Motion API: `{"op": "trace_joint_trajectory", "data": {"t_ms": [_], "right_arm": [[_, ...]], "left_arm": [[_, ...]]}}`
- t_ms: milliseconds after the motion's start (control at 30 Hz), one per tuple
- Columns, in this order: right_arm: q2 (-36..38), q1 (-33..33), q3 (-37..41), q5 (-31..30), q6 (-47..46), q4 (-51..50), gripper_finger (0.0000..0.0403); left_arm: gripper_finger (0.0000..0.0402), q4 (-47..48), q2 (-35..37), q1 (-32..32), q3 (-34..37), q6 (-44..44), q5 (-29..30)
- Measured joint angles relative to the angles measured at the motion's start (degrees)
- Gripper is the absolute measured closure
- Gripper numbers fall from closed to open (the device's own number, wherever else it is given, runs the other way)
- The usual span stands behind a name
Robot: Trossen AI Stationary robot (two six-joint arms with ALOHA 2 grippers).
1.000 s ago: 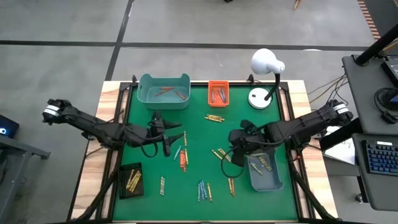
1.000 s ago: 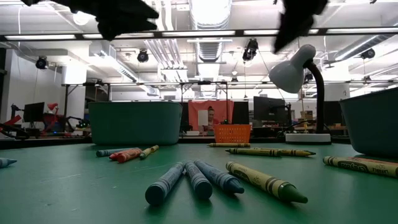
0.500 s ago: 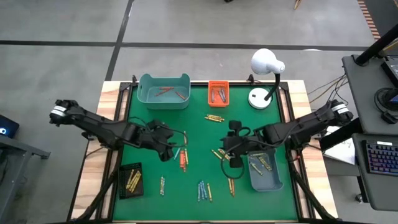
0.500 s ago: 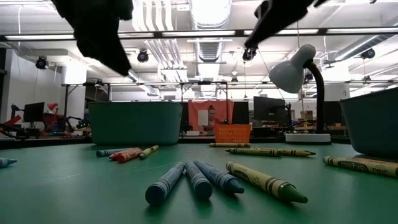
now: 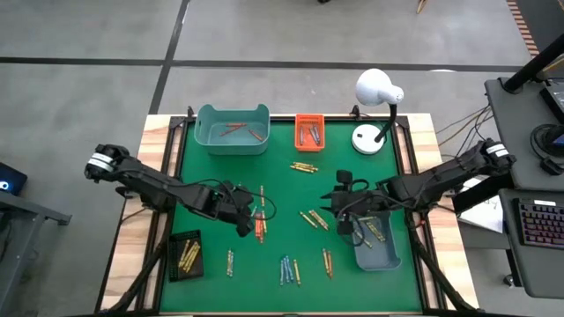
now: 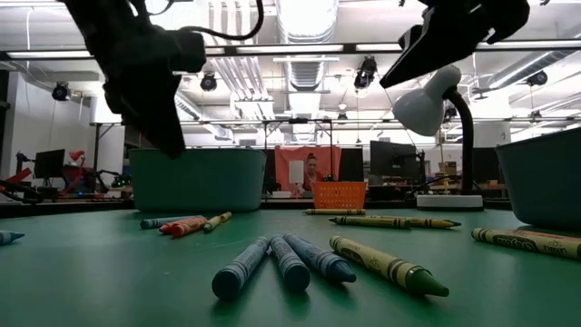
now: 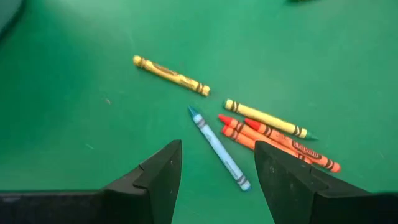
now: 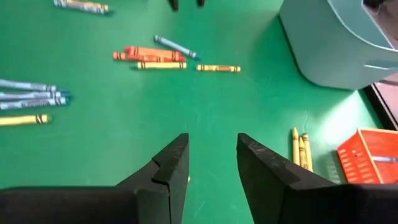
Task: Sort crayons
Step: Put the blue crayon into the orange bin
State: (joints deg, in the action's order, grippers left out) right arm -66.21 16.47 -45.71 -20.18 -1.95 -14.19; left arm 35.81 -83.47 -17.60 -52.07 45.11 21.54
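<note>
Crayons lie scattered on the green mat point(image 5: 291, 194). Three orange-red crayons point(image 7: 277, 140), a light blue one point(image 7: 217, 148), a yellow one point(image 7: 266, 119) and a gold one point(image 7: 171, 74) lie flat under my left gripper point(image 5: 248, 214). It is open and hovers just above them, with the blue crayon showing between its fingers point(image 7: 217, 148). My right gripper point(image 5: 335, 207) is open and empty point(image 8: 212, 140). It hovers by yellow-green crayons point(image 5: 313, 218), left of the near teal bin point(image 5: 374, 245). Blue crayons point(image 5: 285, 269) lie near the front edge.
A teal bin point(image 5: 232, 129) with red crayons and an orange tray point(image 5: 309, 132) with grey-blue crayons stand at the far edge. A black tray point(image 5: 186, 254) with gold crayons is at the near left. A white desk lamp point(image 5: 379, 90) stands at the far right.
My left gripper has moved toward the near edge and a little right, turning and coming down over the orange-red and blue crayons; it stays open. My right gripper has swung a little left and back again above the mat, still open. No crayon has moved.
</note>
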Motion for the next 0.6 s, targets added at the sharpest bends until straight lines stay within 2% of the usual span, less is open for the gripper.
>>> {"op": "trace_joint_trajectory", "data": {"t_ms": [333,600], "right_arm": [[4.30,0.00,9.64,0.02,5.67,18.47,0.0283],[4.63,-0.02,9.94,0.13,8.02,22.33,0.0289]], "left_arm": [[0.0217,-0.48,-3.56,-0.60,0.02,5.98,0.15],[0.0217,-3.34,-8.02,-2.93,0.54,6.92,2.54]]}}
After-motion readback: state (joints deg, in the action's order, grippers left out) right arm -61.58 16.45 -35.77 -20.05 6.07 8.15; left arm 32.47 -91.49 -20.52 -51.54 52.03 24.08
